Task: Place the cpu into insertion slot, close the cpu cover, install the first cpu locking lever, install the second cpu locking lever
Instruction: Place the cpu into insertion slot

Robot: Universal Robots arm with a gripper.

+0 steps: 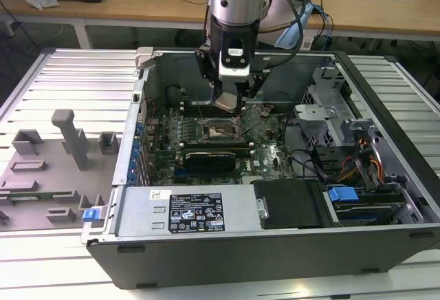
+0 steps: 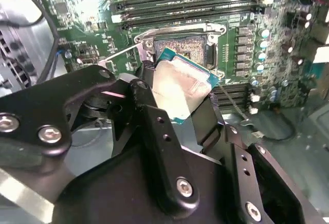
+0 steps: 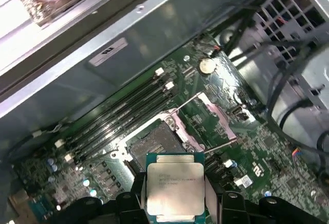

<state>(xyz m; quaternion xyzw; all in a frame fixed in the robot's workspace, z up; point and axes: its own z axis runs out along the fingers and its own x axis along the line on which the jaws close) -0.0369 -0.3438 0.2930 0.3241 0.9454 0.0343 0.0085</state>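
My gripper [image 1: 229, 98] is shut on the cpu [image 1: 227, 102], a flat square chip with a pale metal top, held tilted by two opposite edges. In both wrist views the cpu [image 2: 180, 88] [image 3: 176, 185] hangs a little above the motherboard, just off the insertion slot [image 2: 183, 46] [image 3: 154, 144] and partly overlapping it in the second wrist view. The slot [image 1: 221, 131] lies bare, with its pale pin field showing. Beside the socket, the cpu cover [image 3: 215, 117] stands swung open. Two thin wire levers [image 3: 186, 100] [image 3: 222, 145] are raised clear of the socket.
The open computer case [image 1: 275, 241] walls the board on all sides. Memory slots [image 3: 121, 113] run along one side of the socket and a long black card [image 1: 210, 155] lies along the other. Cables and a drive cage [image 1: 344, 142] fill the exterior view's right. A grey fixture plate [image 1: 48, 169] lies at its left.
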